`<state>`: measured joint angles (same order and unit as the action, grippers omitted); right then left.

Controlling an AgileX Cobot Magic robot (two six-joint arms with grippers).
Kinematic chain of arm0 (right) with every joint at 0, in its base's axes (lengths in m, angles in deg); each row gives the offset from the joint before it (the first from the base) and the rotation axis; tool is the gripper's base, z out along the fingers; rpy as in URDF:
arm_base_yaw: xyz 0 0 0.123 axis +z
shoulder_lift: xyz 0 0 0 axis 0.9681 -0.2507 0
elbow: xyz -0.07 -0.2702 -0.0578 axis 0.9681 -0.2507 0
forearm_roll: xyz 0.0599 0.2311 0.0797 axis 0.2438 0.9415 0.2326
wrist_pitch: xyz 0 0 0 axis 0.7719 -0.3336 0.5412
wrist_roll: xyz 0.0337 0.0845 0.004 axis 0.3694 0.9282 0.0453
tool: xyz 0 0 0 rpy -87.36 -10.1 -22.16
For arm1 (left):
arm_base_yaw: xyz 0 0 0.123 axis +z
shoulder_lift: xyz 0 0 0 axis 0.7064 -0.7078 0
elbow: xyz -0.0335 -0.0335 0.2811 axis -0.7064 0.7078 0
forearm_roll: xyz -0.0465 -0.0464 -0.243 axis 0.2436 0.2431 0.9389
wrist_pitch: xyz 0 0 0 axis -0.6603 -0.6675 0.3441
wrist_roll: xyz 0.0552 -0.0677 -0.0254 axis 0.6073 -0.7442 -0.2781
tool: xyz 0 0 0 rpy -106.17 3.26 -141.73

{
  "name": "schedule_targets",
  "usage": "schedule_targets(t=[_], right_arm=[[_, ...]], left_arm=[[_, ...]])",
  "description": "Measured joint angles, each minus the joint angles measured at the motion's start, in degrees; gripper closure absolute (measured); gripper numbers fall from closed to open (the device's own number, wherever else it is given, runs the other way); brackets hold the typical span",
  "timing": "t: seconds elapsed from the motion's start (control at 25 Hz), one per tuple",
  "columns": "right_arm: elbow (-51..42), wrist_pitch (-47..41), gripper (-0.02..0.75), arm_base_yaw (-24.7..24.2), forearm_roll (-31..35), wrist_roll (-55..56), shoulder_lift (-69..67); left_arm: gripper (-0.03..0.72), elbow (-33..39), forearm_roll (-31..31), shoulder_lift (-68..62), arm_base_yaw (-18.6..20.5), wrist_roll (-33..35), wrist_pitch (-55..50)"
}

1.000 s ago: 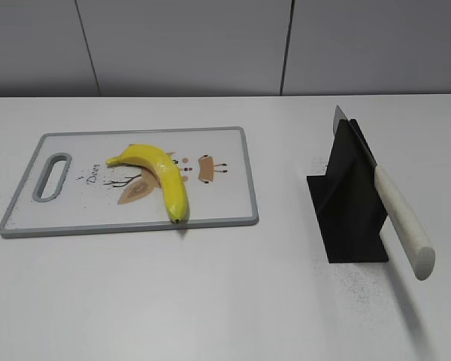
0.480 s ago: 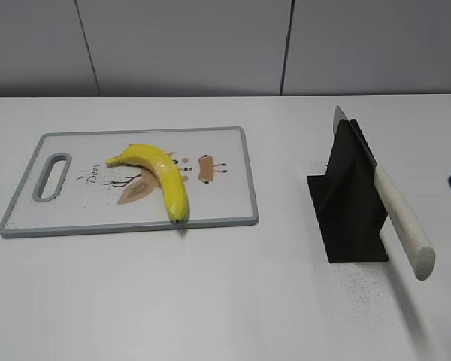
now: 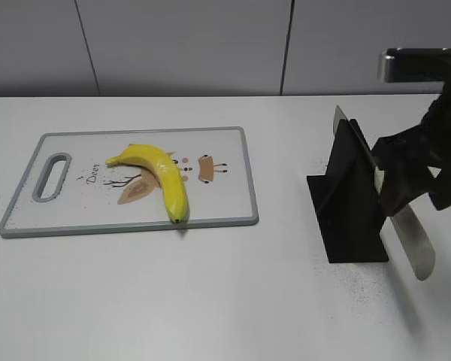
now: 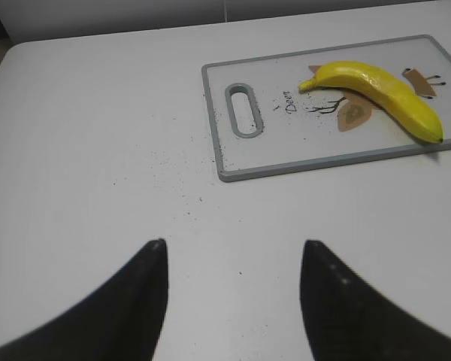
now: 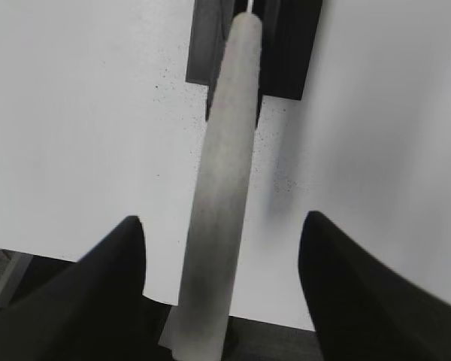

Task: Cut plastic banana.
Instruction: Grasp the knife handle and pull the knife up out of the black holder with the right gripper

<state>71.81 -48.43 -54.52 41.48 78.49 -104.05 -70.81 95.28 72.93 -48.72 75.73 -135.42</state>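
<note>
Closing the spread right gripper point(image 5: 222, 256) squarely on the knife point(image 5: 224, 188) handle, centred between its fingers, should give a firm grasp; left gripper point(image 4: 233, 259) hangs spread.

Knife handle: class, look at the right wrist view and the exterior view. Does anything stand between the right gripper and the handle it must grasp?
Nothing visible does. The right gripper is open, its fingers either side of the knife handle, not yet closed. The blade sits in the black holder; the handle sticks out free.
</note>
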Motion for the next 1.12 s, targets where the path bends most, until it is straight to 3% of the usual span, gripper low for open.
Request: schedule_targets(t=[0.28,0.56,0.64,0.72,1.12], right_arm=[[0.0,0.02,0.229,0.0,2.17,1.54,-6.78],[0.0,0.04,0.299,0.0,3.46,3.15,-9.32],[0.0,0.04,0.378,0.0,3.46,3.93,-9.35],[0.0,-0.07,0.559,0.0,2.8,5.51,-9.35],[0.0,0.12,0.552,0.04,2.03,7.5,-8.0]], left_arm=[[0.144,0.0,0.0,0.0,0.0,0.0,0.0],[0.144,0.0,0.0,0.0,0.0,0.0,0.0],[0.144,0.0,0.0,0.0,0.0,0.0,0.0],[0.144,0.0,0.0,0.0,0.0,0.0,0.0],[0.144,0.0,0.0,0.0,0.0,0.0,0.0]])
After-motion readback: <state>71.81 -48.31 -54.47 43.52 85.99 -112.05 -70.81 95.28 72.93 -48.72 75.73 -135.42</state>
